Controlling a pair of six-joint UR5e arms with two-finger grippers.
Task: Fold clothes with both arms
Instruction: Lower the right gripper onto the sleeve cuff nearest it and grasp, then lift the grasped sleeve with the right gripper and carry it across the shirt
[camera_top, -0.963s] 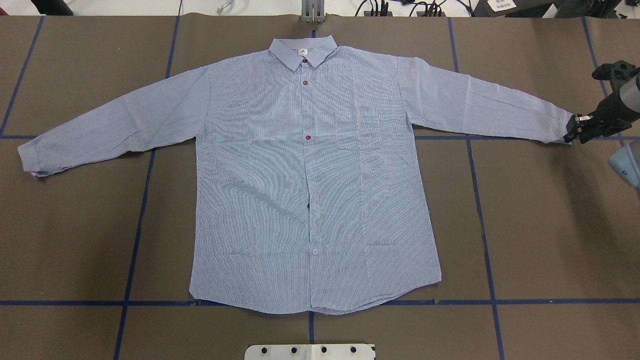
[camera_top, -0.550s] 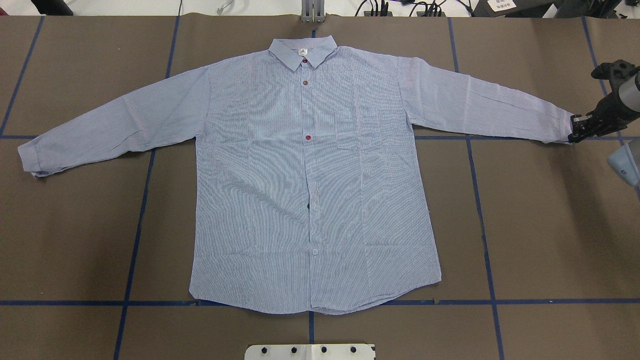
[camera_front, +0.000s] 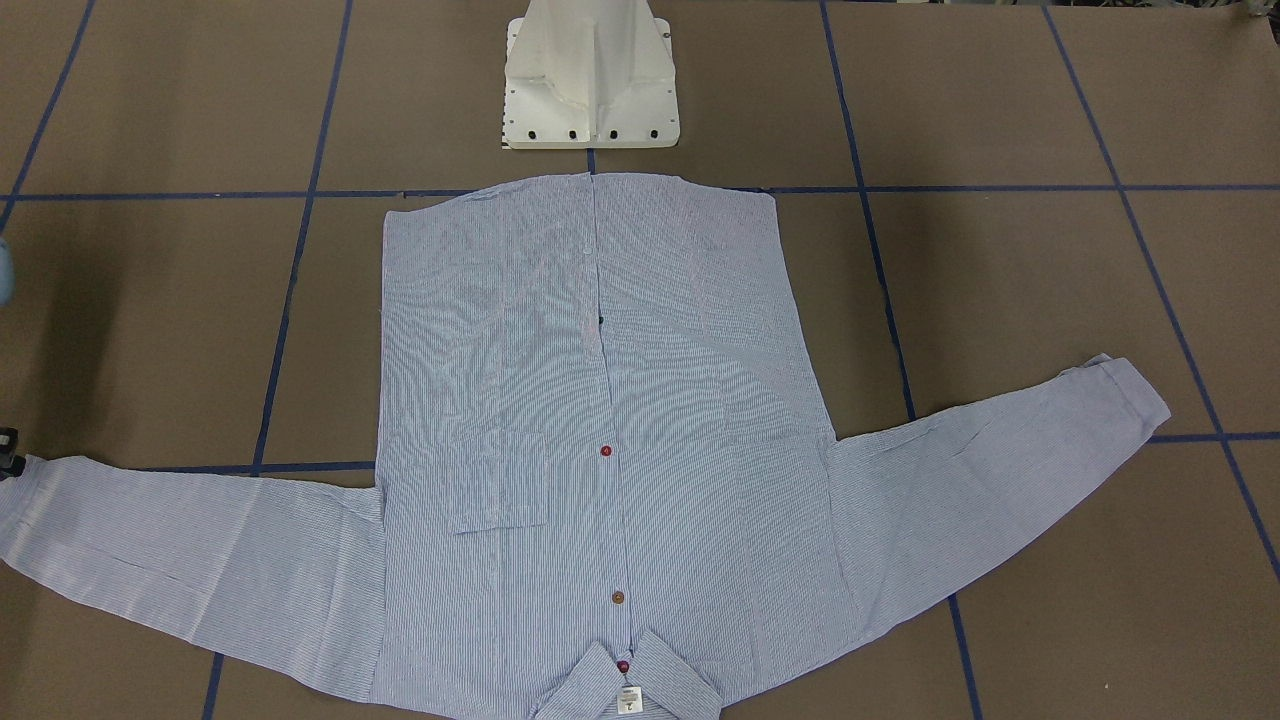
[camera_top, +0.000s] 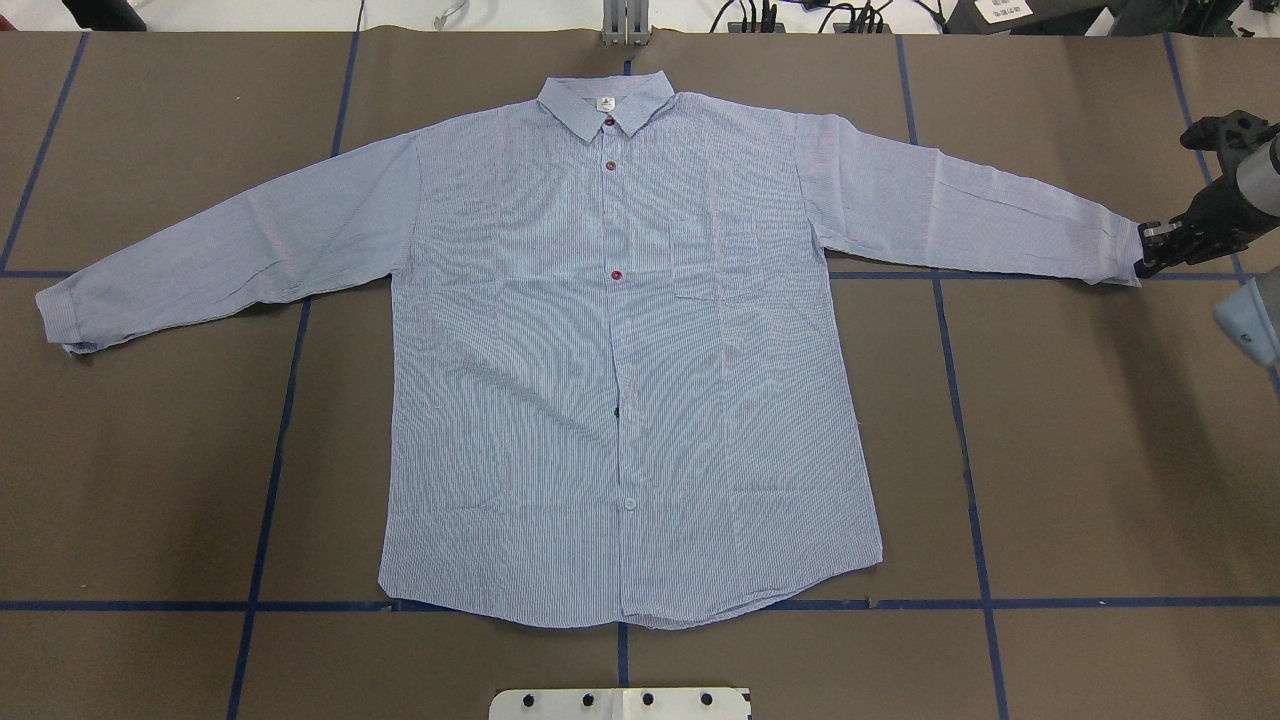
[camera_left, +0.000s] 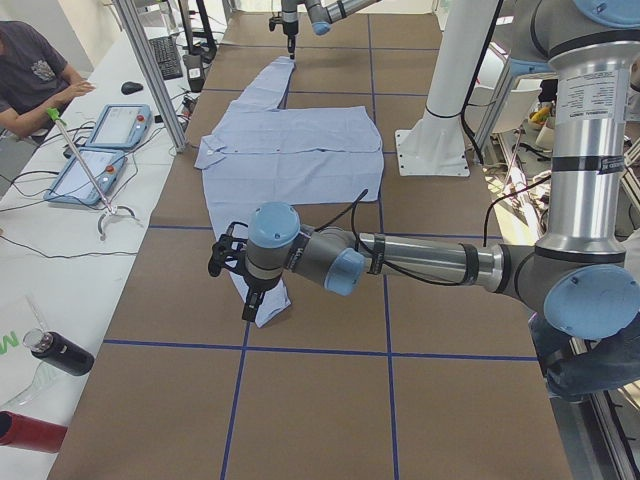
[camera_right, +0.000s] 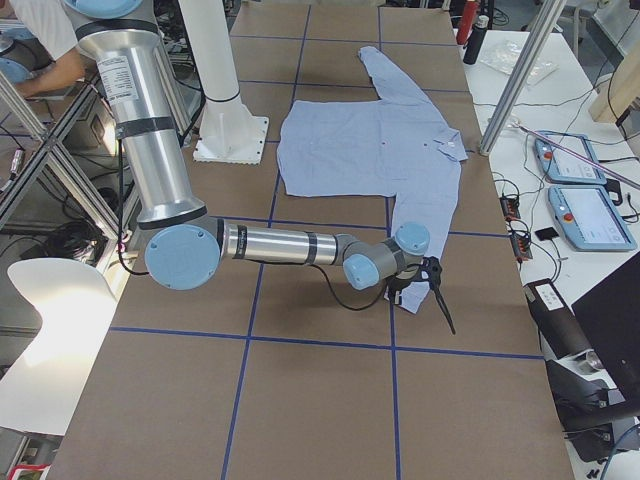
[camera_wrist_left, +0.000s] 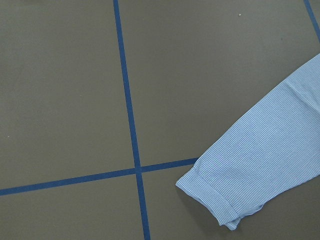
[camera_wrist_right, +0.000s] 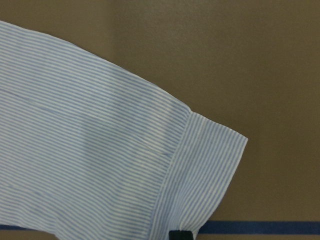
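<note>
The light blue striped shirt (camera_top: 620, 350) lies flat and face up, buttoned, with the collar at the far edge and both sleeves spread out. My right gripper (camera_top: 1145, 260) is at the end of the right sleeve's cuff (camera_wrist_right: 210, 165) and looks shut on its edge. One black fingertip (camera_wrist_right: 180, 235) shows at the cuff's lower edge. My left gripper (camera_left: 245, 298) hangs well above the left cuff (camera_wrist_left: 220, 200). It shows only in the exterior left view, so I cannot tell whether it is open or shut. It does not touch the cloth.
The white pedestal base (camera_top: 620, 703) stands just past the shirt's hem (camera_front: 590, 180). Blue tape lines (camera_top: 270, 450) cross the brown table. A side table with teach pendants (camera_left: 95, 150), bottles and a seated operator (camera_left: 30, 75) runs along the far edge.
My right gripper has shifted slightly up and to the left at the cuff, and the sleeve end has moved a little with it. The rest of the shirt is unmoved.
</note>
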